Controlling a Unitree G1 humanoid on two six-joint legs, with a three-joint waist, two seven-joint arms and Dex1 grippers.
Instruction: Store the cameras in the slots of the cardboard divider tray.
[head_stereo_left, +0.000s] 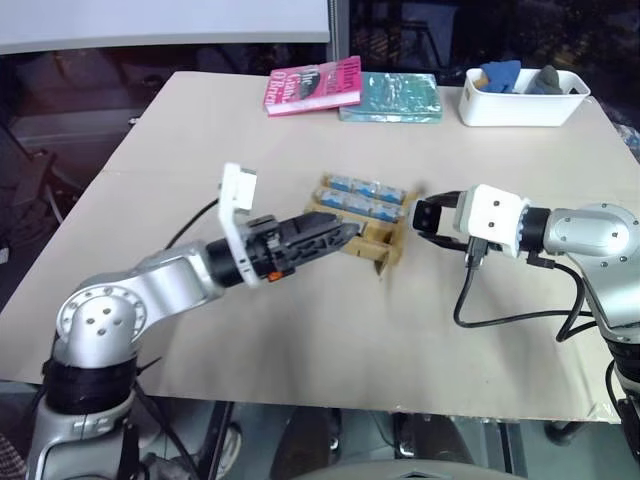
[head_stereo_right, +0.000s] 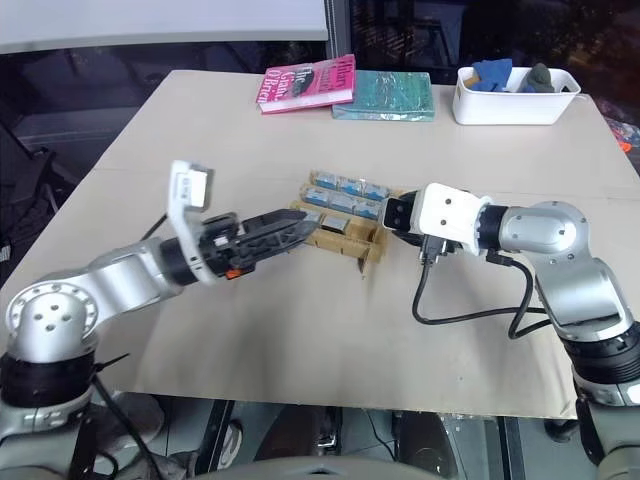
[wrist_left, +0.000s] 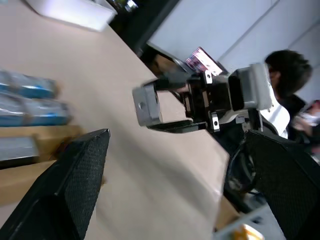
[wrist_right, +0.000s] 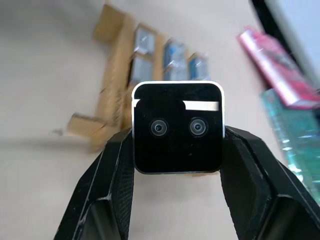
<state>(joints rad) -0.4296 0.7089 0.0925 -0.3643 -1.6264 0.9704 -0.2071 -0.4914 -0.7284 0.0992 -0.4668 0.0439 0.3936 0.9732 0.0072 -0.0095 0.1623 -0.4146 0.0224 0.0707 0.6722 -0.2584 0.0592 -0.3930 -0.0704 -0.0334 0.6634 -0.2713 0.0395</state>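
Left gripper (head_stereo_left: 335, 237) is reaching in from the left, pointing across the table (head_stereo_left: 180, 160) toward the cardboard divider tray (head_stereo_left: 385, 255). Its two black fingers (wrist_left: 75, 185) are standing spread wide in the left wrist view, with nothing between them. In the head views the fingertips are hanging over the near left part of the tray; whether they are touching it cannot be told.

The tray is lying near the middle of the table, between the two grippers. Bluish-faced cameras (head_stereo_left: 365, 198) are sitting in its far slots, in two rows. Grey cameras are sitting at the left of the third row; the other nearer slots are showing bare cardboard from the head views.

Right of the tray, the right gripper (head_stereo_left: 428, 222) is pointing left toward it and slightly downward. It is pinching a boxy camera (wrist_right: 177, 127) between its two fingers (wrist_right: 112, 185), one finger pressing on each side. The black lens face with two small round lenses is facing the wrist camera. In the left wrist view the same camera's grey body (wrist_left: 147, 105) is showing at the tip of this gripper, held above the tabletop. It is just beside the tray's right edge, not in a slot.

Along the far edge of the table, left to right: a pink book (head_stereo_left: 312, 85), a teal book (head_stereo_left: 392, 97) beside it, and a white plastic tub (head_stereo_left: 520, 100) holding blue and grey items.
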